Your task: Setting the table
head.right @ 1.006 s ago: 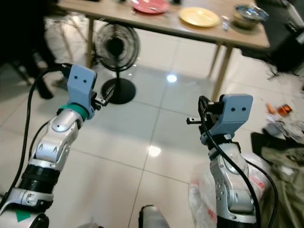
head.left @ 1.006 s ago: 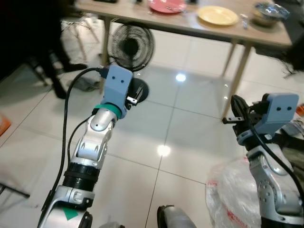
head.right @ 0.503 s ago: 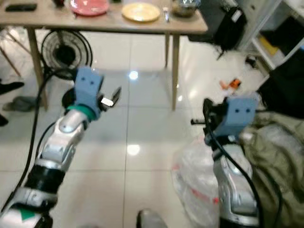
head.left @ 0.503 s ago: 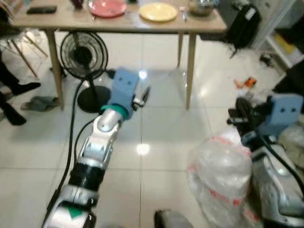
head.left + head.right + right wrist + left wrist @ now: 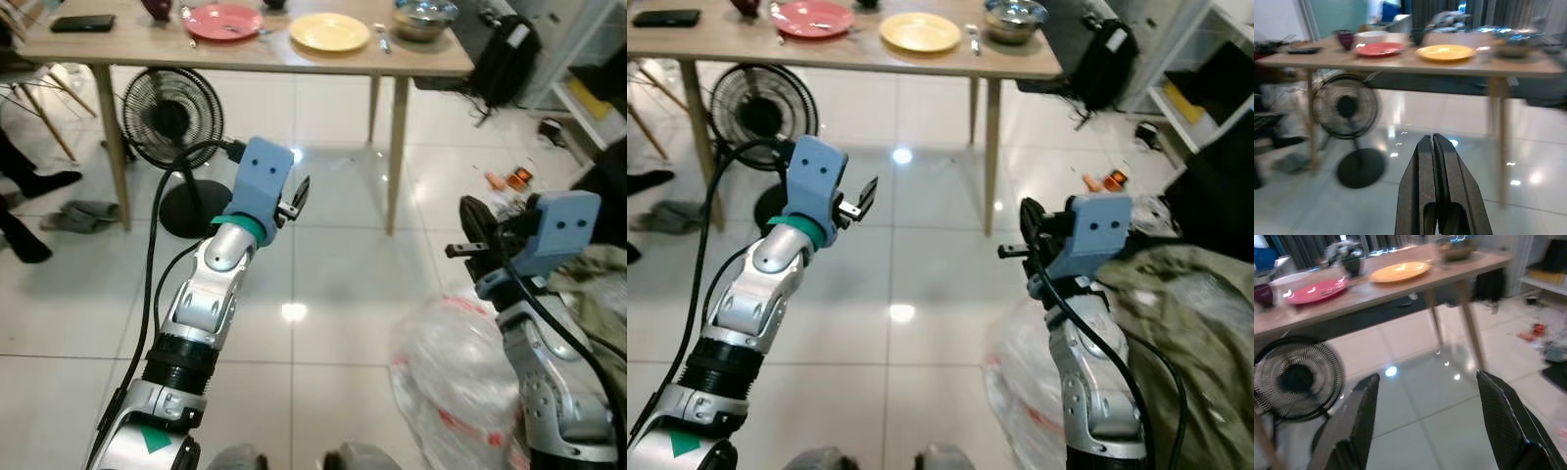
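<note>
view swung since earlier | left claw (image 5: 1425,431) apart | right claw (image 5: 1437,196) together | table (image 5: 245,54) edge ahead

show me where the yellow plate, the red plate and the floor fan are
yellow plate (image 5: 330,32), left eye view, middle of its face.
red plate (image 5: 224,21), left eye view, middle of its face.
floor fan (image 5: 171,115), left eye view, hub of the grille.

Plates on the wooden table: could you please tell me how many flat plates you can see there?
2. The red plate lies near the table's middle, and the yellow plate sits just right of it. The table's far edge is cut off, so more may be hidden.
</note>
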Controlling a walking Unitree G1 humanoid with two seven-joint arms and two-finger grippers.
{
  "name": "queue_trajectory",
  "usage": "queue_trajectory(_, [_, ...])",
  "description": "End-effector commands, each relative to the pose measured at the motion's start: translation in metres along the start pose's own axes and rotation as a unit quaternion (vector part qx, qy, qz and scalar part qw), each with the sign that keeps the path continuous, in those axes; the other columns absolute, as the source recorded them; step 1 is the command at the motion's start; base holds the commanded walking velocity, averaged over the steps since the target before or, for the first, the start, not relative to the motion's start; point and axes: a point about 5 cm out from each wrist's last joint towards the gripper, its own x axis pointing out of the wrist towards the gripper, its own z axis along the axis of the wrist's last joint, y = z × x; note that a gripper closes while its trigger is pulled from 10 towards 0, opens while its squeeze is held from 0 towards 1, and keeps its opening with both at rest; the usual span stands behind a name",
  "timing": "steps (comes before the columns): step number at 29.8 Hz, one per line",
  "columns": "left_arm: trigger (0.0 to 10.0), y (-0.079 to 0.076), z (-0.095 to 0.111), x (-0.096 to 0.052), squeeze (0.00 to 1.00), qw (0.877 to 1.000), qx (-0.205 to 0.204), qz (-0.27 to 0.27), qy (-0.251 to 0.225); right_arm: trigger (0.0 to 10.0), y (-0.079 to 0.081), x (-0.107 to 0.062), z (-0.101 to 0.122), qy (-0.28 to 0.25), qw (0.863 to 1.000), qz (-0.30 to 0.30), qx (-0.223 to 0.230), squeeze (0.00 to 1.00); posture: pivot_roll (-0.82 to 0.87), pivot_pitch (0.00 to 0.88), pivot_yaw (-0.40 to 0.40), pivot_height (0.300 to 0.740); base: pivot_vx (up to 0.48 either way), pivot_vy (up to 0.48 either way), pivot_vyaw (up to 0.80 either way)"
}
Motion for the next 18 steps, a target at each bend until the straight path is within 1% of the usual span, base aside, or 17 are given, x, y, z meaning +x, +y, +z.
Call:
queue_trajectory(1, [10.0, -0.003, -0.003, -0.001, 0.0, 1.0, -0.003, -0.001, 0.007, 10.0, -0.005, -0.001, -0.002, 0.005, 1.0, -0.01, -0.002, 0.0, -0.01, 0.01, 0.033, 0.74, 0.394, 0.0, 0.0])
queue_trajectory(7, [10.0, -0.003, -0.003, -0.001, 0.0, 1.0, -0.003, 0.001, 0.008, 10.0, -0.007, -0.001, -0.002, 0.005, 1.0, -0.012, -0.003, 0.0, -0.01, 0.011, 0.033, 0.74, 0.394, 0.0, 0.0])
queue_trajectory(18, [10.0, -0.005, -0.003, -0.001, 0.0, 1.0, -0.004, -0.005, 0.009, 10.0, -0.015, -0.004, -0.001, 0.003, 0.999, -0.039, -0.006, 0.0, -0.02, 0.013, 0.036, 0.74, 0.386, 0.0, 0.0])
